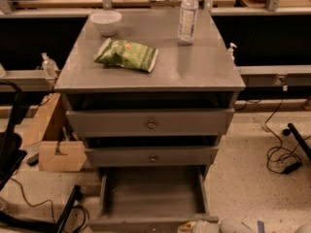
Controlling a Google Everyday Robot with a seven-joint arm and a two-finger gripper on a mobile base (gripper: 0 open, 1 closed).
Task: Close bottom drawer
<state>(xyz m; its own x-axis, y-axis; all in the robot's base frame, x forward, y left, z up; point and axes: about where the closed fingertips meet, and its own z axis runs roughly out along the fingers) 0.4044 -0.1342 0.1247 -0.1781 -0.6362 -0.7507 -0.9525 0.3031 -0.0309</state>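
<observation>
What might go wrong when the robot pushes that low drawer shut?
The gripper sits at the picture's bottom edge, near the right front corner of the open bottom drawer. Pushing off-centre there may skew the drawer and jam it. A hard shove might also shake the cabinet and tip the upright water bottle on top.

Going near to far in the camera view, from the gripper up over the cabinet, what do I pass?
Gripper at the bottom edge → open bottom drawer → middle drawer → top drawer → green bag → water bottle
</observation>
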